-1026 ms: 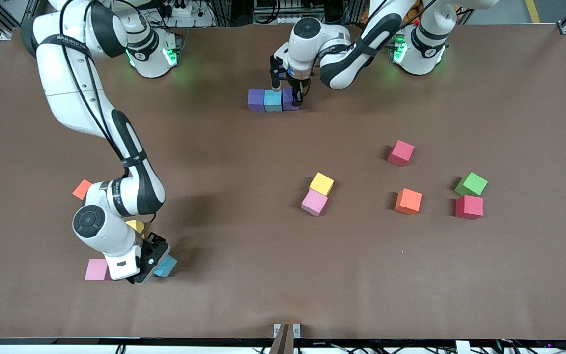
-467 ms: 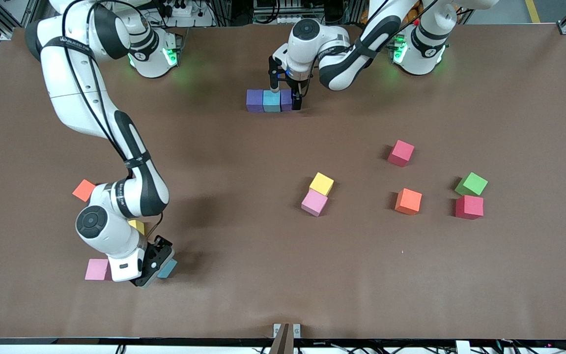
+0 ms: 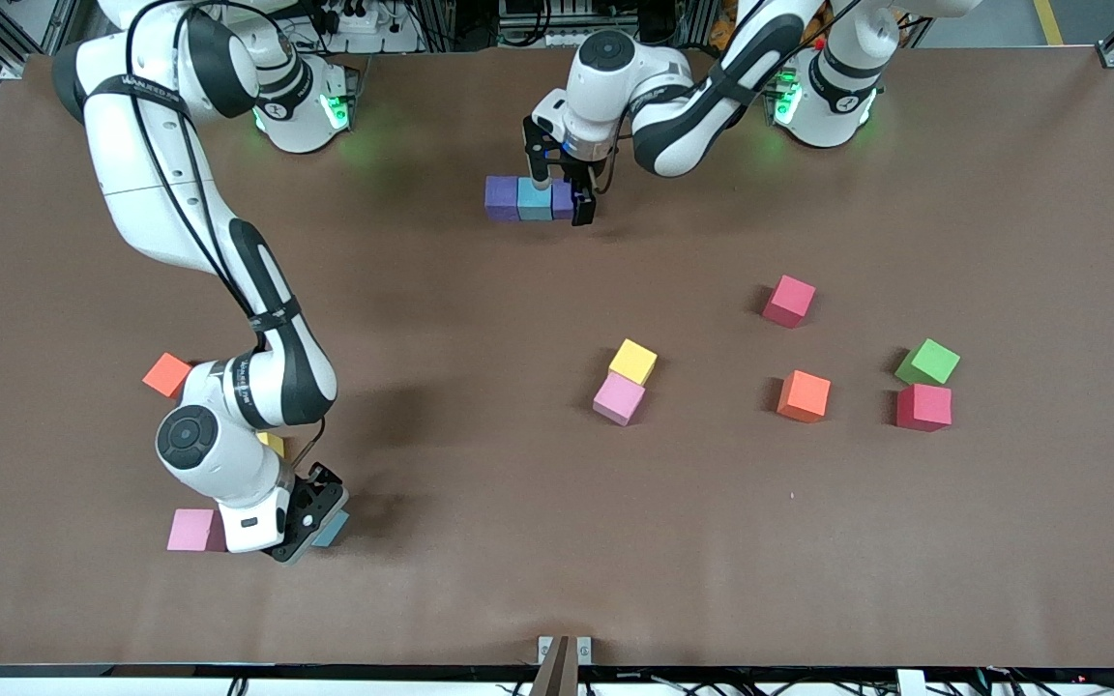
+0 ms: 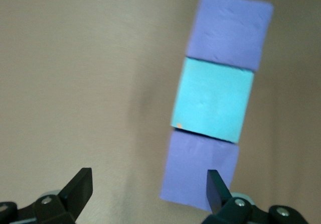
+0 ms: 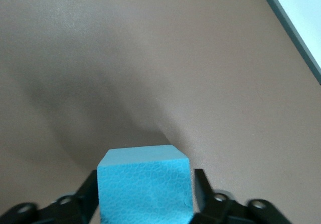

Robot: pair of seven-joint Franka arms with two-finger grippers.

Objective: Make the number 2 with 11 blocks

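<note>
Fingers (image 5: 198,189) of the right gripper (image 3: 310,517) are closing on both sides of a cyan-blue block (image 5: 144,186), low at the table near the front edge at the right arm's end; the right wrist view shows this plainly, while the front view leaves only a corner of that block (image 3: 333,528) visible past the gripper. Beside it lie a light pink block (image 3: 190,530), a partly hidden yellow block (image 3: 272,443) and an orange block (image 3: 166,374). Over the start of the number 2 (image 3: 530,198), the left gripper (image 3: 559,198) has its fingers spread wide and empty; the left wrist view shows a purple block (image 4: 200,173), a cyan-blue one (image 4: 212,105) and another purple one (image 4: 230,29) touching in a straight row, with one fingertip overlapping the nearest purple block. Toward the left arm's end sit a rose-red block (image 3: 789,301), a yellow block (image 3: 633,361) touching a light pink block (image 3: 618,398), an orange block (image 3: 804,395), a green cube (image 3: 927,362) and a deep red cube (image 3: 923,407). A second ago the left fingers were clamped on the end purple block; they have since let go and risen a little, and the right fingers have drawn in around the cyan-blue block
</note>
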